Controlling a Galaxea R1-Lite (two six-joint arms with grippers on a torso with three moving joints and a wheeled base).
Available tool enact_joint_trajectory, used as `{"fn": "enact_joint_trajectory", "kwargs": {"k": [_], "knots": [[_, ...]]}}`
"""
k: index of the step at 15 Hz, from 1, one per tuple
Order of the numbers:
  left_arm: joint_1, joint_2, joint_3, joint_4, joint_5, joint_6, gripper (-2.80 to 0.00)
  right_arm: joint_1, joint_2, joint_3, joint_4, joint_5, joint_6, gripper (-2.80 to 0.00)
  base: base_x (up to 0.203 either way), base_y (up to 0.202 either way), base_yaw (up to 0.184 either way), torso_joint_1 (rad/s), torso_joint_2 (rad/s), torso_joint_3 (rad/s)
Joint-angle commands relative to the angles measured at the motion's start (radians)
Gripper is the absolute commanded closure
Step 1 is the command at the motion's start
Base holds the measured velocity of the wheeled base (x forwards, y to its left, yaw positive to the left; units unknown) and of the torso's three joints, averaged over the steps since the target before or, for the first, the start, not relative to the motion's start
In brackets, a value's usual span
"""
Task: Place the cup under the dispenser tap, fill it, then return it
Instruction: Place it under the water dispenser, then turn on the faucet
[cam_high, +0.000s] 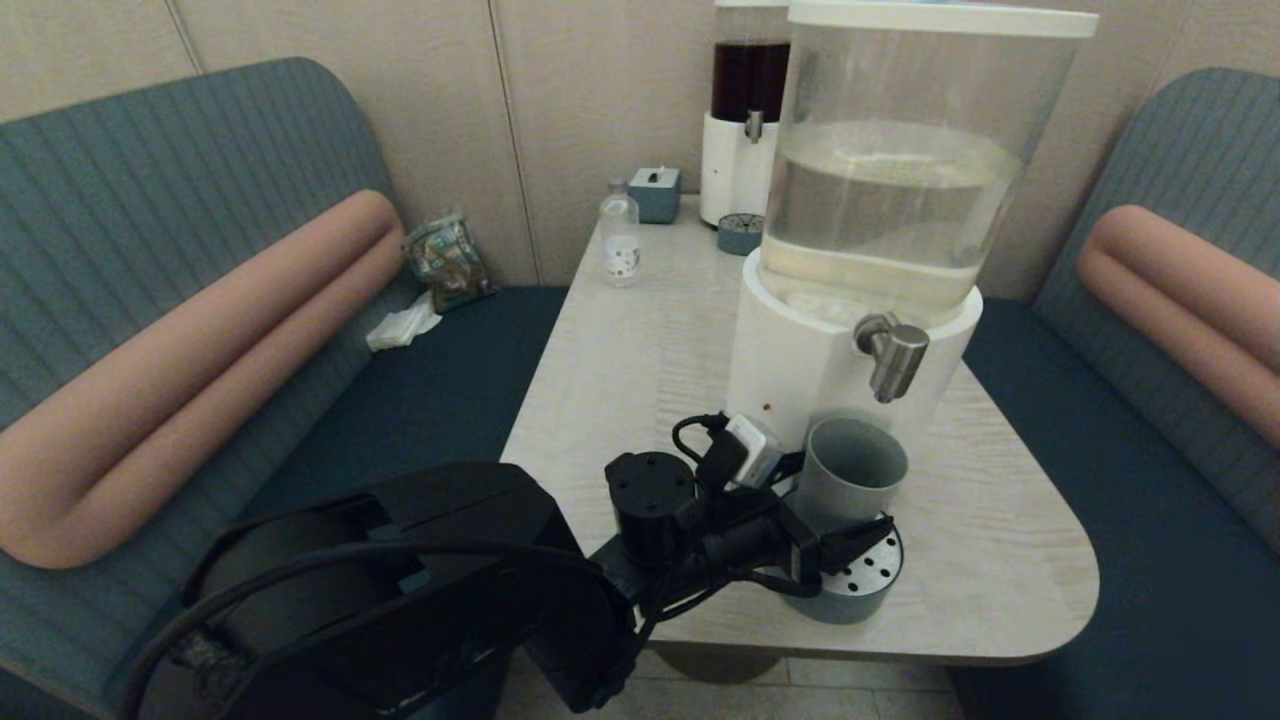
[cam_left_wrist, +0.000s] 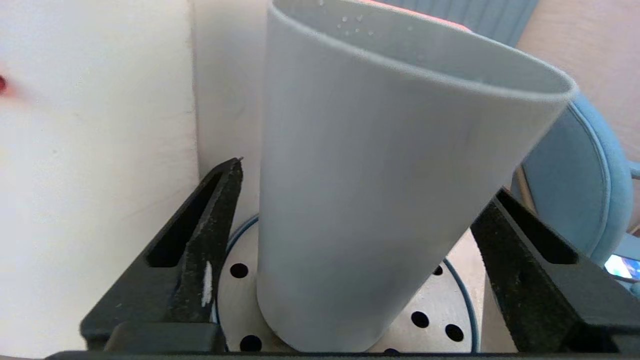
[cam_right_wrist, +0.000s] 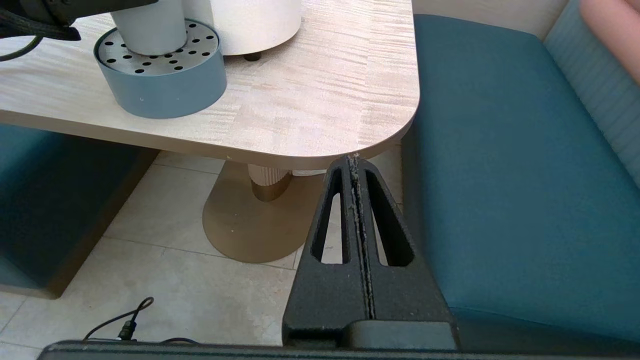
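The grey-green cup (cam_high: 850, 470) stands upright on the round blue-grey perforated tray (cam_high: 868, 592), right below the brushed-steel dispenser tap (cam_high: 893, 355) of the big clear-tank dispenser (cam_high: 900, 190). No stream shows at the tap. Droplets dot the cup's (cam_left_wrist: 370, 190) inner rim. My left gripper (cam_high: 835, 497) is open and straddles the cup low down; in the left wrist view the left gripper (cam_left_wrist: 366, 177) has one finger (cam_left_wrist: 210, 235) clear of the wall and the other finger (cam_left_wrist: 520, 240) close beside it. My right gripper (cam_right_wrist: 354, 165) is shut and empty, parked below the table's near right corner.
At the back of the table (cam_high: 640, 350) are a dark-liquid dispenser (cam_high: 748, 120), a second small tray (cam_high: 740, 233), a clear bottle (cam_high: 620, 240) and a tissue box (cam_high: 655, 193). Teal benches (cam_high: 420, 400) flank the table. The tray (cam_right_wrist: 160, 85) sits near the front edge.
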Motion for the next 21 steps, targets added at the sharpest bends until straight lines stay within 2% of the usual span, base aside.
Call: {"fn": "enact_joint_trajectory", "kwargs": {"k": [1, 8, 15, 16, 18, 20, 21], "knots": [[-0.001, -0.01, 0.009, -0.01, -0.002, -0.001, -2.8, 0.001, 0.0, 0.0, 0.0, 0.001, -0.001, 0.0, 0.0, 0.0, 0.0, 0.0, 0.0, 0.0], [0.0, -0.101, 0.191, -0.027, -0.003, 0.001, -2.8, 0.002, 0.0, 0.0, 0.0, 0.001, -0.001, 0.0, 0.0, 0.0, 0.0, 0.0, 0.0, 0.0], [0.005, -0.386, 0.544, -0.038, -0.002, -0.002, -2.8, 0.001, 0.0, 0.0, 0.0, 0.001, -0.001, 0.0, 0.0, 0.0, 0.0, 0.0, 0.0, 0.0], [0.008, -0.46, 0.589, -0.038, 0.003, -0.004, 0.0, 0.0, 0.0, 0.0, 0.0, 0.001, -0.001, 0.0, 0.0, 0.0, 0.0, 0.0, 0.0, 0.0], [0.012, -0.644, 0.662, -0.032, 0.051, -0.023, 0.0, 0.001, 0.0, 0.0, 0.0, 0.001, -0.001, 0.0, 0.0, 0.0, 0.0, 0.0, 0.0, 0.0], [0.02, -0.862, 0.72, -0.016, 0.144, -0.05, 0.0, 0.002, 0.0, 0.0, 0.0, 0.001, -0.001, 0.0, 0.0, 0.0, 0.0, 0.0, 0.0, 0.0], [0.049, -0.98, 0.744, -0.007, 0.187, -0.063, 0.0, 0.001, 0.0, 0.0, 0.0, 0.001, -0.001, 0.0, 0.0, 0.0, 0.0, 0.0, 0.0, 0.0]]}}
